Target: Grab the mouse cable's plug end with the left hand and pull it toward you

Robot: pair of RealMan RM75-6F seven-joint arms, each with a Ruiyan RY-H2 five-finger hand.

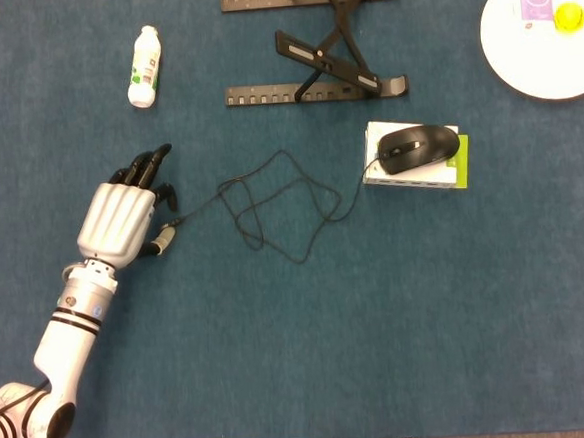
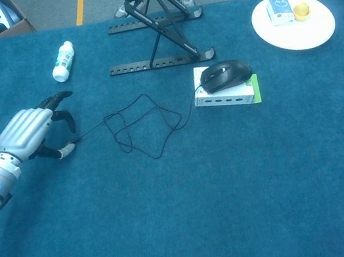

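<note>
A black mouse (image 1: 419, 148) (image 2: 224, 74) sits on a white and green box (image 1: 453, 175). Its thin black cable (image 1: 276, 205) (image 2: 144, 123) lies in loose loops on the blue cloth and runs left to the black plug end (image 1: 169, 231) (image 2: 70, 145). My left hand (image 1: 122, 219) (image 2: 26, 131) hovers right at that plug. The thumb tip sits beside the plug and one finger curls down above it with a gap between them. The other fingers point away. Nothing is gripped. My right hand is not visible.
A white bottle (image 1: 143, 66) (image 2: 62, 61) lies at the back left. A black folding stand (image 1: 315, 47) (image 2: 155, 35) stands behind the cable. A white plate (image 1: 540, 31) (image 2: 293, 20) with a yellow item and a small card sits at the back right.
</note>
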